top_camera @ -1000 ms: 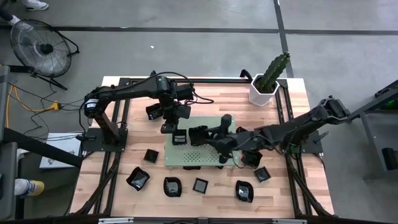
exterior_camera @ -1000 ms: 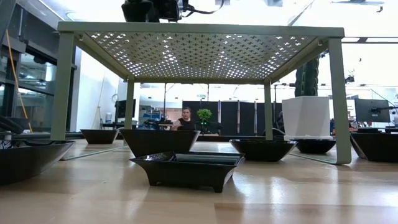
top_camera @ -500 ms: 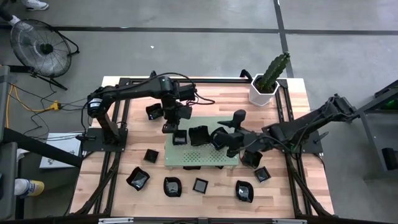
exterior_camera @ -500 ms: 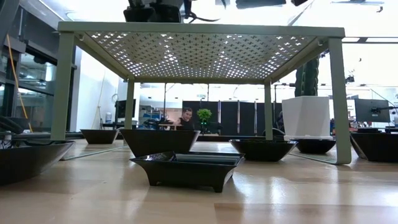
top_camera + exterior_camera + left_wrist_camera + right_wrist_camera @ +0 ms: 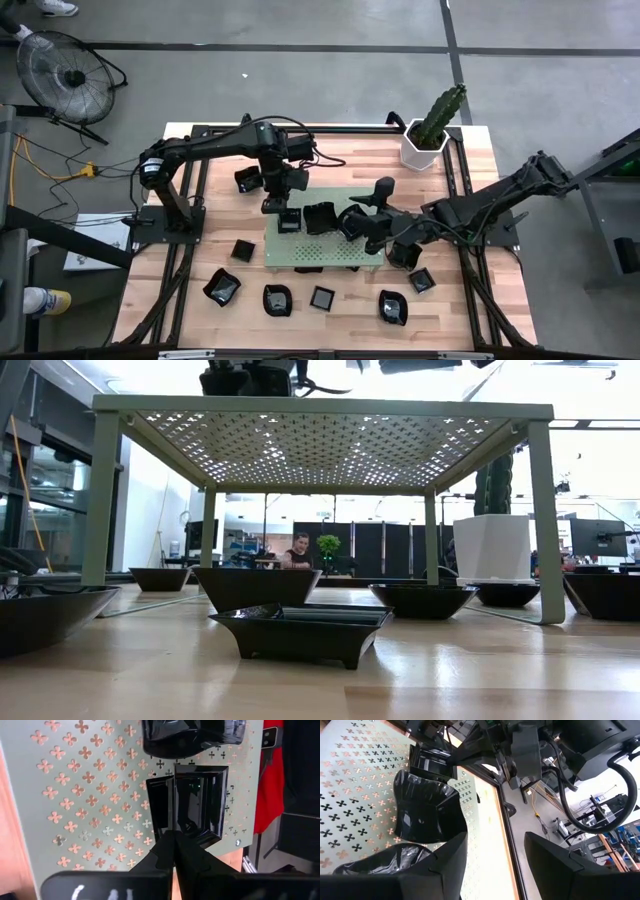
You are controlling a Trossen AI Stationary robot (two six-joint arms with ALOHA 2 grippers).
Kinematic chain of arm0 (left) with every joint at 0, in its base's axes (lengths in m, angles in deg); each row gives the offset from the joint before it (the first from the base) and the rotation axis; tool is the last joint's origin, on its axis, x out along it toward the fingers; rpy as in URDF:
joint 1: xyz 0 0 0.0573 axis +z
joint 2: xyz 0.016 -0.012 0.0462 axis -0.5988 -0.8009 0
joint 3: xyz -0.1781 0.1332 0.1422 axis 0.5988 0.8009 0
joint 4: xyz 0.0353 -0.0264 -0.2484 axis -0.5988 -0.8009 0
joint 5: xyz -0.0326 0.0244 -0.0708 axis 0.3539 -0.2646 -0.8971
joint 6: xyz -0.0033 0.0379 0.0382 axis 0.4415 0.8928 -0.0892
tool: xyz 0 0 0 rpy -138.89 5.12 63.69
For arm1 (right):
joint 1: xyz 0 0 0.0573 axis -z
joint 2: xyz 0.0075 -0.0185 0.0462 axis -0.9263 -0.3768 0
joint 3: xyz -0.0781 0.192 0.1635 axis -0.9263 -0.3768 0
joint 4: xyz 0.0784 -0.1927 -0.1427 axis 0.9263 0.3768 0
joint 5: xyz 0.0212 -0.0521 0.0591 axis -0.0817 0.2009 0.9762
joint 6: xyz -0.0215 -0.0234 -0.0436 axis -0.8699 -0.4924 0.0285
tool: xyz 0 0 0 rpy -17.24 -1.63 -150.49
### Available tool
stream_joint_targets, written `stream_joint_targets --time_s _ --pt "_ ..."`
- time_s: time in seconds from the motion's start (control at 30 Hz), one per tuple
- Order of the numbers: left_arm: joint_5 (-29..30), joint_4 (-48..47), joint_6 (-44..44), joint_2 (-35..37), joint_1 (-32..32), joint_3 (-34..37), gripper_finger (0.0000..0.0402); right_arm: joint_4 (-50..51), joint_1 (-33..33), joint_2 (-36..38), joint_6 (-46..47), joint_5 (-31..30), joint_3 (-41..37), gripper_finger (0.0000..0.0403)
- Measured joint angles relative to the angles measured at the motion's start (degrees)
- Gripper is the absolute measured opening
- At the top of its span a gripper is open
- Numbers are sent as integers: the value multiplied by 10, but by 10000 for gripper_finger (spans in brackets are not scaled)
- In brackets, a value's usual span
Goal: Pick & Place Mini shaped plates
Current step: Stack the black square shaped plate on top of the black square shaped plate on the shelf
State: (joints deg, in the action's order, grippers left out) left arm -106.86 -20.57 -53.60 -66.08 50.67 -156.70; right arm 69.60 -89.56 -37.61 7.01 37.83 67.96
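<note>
Currently, a small glossy black square dish (image 5: 192, 802) is pinched at its rim by the fully closed left gripper (image 5: 283, 207), resting on the green perforated metal board (image 5: 330, 250). Beside it sits a petal-edged black dish (image 5: 319, 218); the right gripper (image 5: 355, 222) is held half open above the board, gripping nothing.

A wooden table (image 5: 200, 270) framed by black rails stands on a grey floor (image 5: 300, 80) crossed by dark lines, and a green perforated board (image 5: 330, 248) on legs sits near its middle. At one far corner of the table stands a white hexagonal pot (image 5: 421, 152) holding a cactus (image 5: 440, 112). Off the table lie a round fan (image 5: 62, 75) and a yellow cable (image 5: 50, 170), and in the low view a person (image 5: 297, 552) sits in the room behind.
</note>
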Motion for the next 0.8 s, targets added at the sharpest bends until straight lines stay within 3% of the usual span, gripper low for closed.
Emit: stream_joint_targets --time_s 0.5,0.8 --pt "3 -4 0 0 0 0 100 24 0 0 24 2 0 193" --pt "15 -5 -2 23 0 0 113 26 0 0 28 1 0 193"
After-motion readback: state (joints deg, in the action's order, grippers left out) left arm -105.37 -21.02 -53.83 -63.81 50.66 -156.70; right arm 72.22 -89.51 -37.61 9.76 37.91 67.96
